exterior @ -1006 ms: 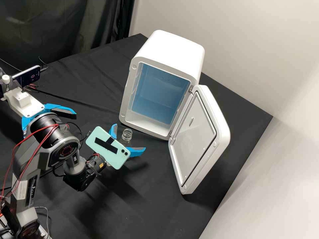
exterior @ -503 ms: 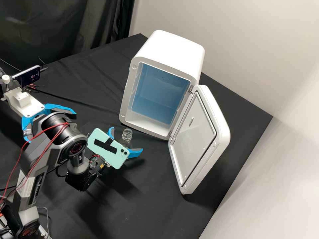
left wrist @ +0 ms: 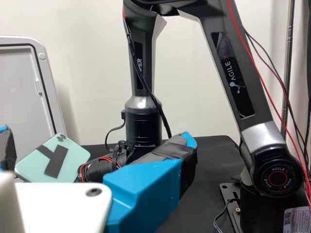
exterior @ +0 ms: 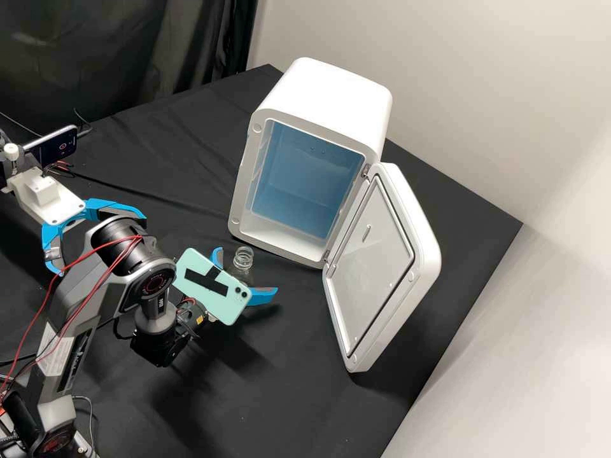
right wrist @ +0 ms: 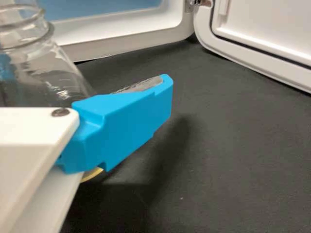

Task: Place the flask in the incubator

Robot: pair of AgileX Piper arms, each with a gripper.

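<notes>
**Flask stands between my spread fingers at the incubator's mouth**

My right tool (exterior: pixel 245 272) sits low over the black table (exterior: pixel 445 210), its two blue fingers spread, one on each side of the clear glass flask (exterior: pixel 242 257). The flask stands upright on the table, just in front of the incubator's (exterior: pixel 331 95) lower front rim and outside its blue chamber. From my right wrist, the flask's neck and sloping shoulder rise just beside the inner face of one blue finger (right wrist: pixel 121 116); I cannot tell whether that finger touches the glass. The incubator's door (exterior: pixel 382 267) is swung wide open, its lower corner resting toward the table's near edge. A mint-green phone (exterior: pixel 210 286) strapped to my right wrist covers the flask's base in the high view. My left tool (exterior: pixel 98 243) hangs well apart from the flask, behind my right arm, with its fingers also spread and nothing between them.
</notes>
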